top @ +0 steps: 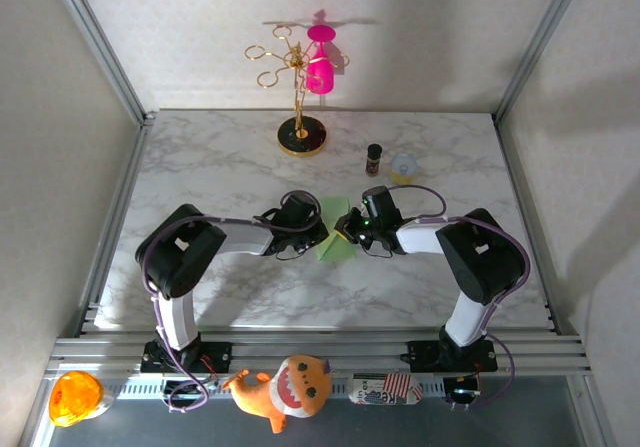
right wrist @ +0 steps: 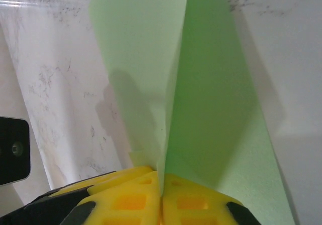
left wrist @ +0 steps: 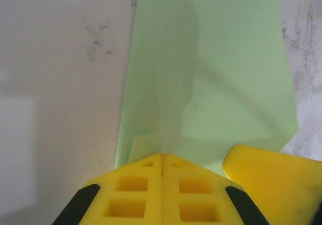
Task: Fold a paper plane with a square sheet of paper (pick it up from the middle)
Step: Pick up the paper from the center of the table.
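Observation:
The square sheet of paper is pale green and partly folded, lying at the table's middle between both grippers. In the right wrist view the paper rises as a ridge straight out of my right gripper, which is closing on its crease. My left gripper is shut, its yellow tips closed at the near edge of the paper, where a small flap lifts. From above, the left gripper and right gripper almost touch. A right fingertip shows in the left wrist view.
A gold stand with a pink cup stands at the back centre. A small dark bottle and a yellow-white cup sit back right. Below the table's front rail lie an orange plush toy, a printed can and an orange ball.

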Available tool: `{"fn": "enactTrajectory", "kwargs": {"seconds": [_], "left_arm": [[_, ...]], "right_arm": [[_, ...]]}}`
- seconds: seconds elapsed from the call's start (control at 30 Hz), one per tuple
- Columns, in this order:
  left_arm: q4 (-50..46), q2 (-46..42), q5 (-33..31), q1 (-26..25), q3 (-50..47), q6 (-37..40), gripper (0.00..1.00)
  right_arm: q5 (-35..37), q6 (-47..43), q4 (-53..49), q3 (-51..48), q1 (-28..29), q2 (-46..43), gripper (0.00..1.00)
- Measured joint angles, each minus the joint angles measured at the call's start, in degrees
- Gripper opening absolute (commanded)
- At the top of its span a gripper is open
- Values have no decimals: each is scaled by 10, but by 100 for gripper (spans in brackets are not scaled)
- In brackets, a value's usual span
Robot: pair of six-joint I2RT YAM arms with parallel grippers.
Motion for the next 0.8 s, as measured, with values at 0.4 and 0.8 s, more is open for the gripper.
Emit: {"fn": "enactTrajectory", "kwargs": {"seconds": [0.4,0.8], "left_arm": [[69,-177,54,92,-120,-41,63],[316,-234,144,100,-224,-108,97]], "right_arm": [[9,-63,21,-5,-2,-83,3],[-100,-56,96,1,-23,-139,5]]}}
